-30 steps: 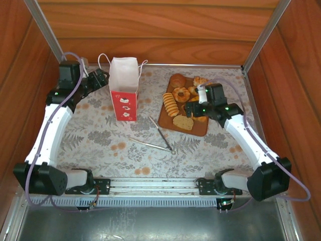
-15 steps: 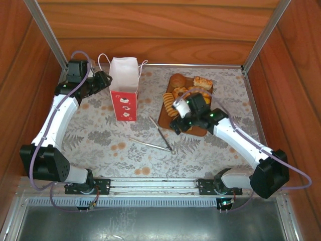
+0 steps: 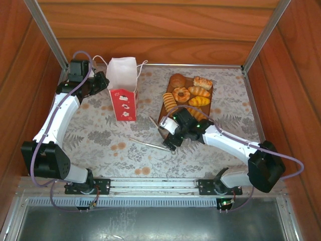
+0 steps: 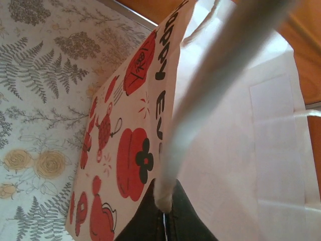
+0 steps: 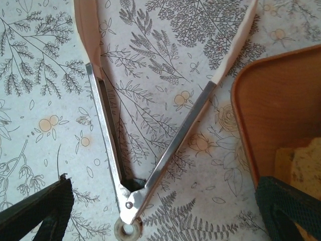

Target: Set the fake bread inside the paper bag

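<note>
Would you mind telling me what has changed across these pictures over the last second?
The right fingers swung off the board toward the near left and now hover open over the tongs. The left fingers edged up to the paper bag and shut on what looks like its string handle. Bag, tongs and the visible fake bread stayed put.

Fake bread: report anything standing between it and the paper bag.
Nothing visible does. The fake bread sits on the board, the paper bag stands left of it; the tongs lie flat, nearer the arm bases.
</note>
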`<move>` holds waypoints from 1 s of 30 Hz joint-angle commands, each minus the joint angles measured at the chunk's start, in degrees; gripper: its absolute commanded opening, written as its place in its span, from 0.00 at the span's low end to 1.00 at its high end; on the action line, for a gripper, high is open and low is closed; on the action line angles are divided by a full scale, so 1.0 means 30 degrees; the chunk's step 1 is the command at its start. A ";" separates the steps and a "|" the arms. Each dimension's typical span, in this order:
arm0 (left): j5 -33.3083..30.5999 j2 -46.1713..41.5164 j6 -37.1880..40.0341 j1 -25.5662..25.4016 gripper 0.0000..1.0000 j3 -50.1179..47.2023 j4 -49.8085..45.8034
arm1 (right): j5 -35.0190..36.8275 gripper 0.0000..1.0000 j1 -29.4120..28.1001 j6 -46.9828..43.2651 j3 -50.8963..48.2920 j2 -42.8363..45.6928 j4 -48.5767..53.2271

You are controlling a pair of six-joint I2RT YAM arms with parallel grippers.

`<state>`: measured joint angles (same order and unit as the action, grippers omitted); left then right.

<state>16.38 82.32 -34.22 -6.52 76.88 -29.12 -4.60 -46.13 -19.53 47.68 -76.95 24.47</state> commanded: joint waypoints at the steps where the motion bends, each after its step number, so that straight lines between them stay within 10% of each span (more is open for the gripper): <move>1: -0.0358 -0.0391 0.0243 -0.0107 0.00 0.0448 0.0234 | 0.0064 1.00 -0.0267 -0.0631 -0.0403 -0.0586 -0.0460; 30: -0.0717 -0.1250 0.0302 -0.0110 0.00 -0.0036 0.0214 | 0.5005 1.00 -0.3711 0.4599 0.2241 -0.7062 -0.1044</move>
<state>13.80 80.20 -34.06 -6.55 76.86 -29.12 8.86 -57.06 -8.12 54.19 -96.20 24.10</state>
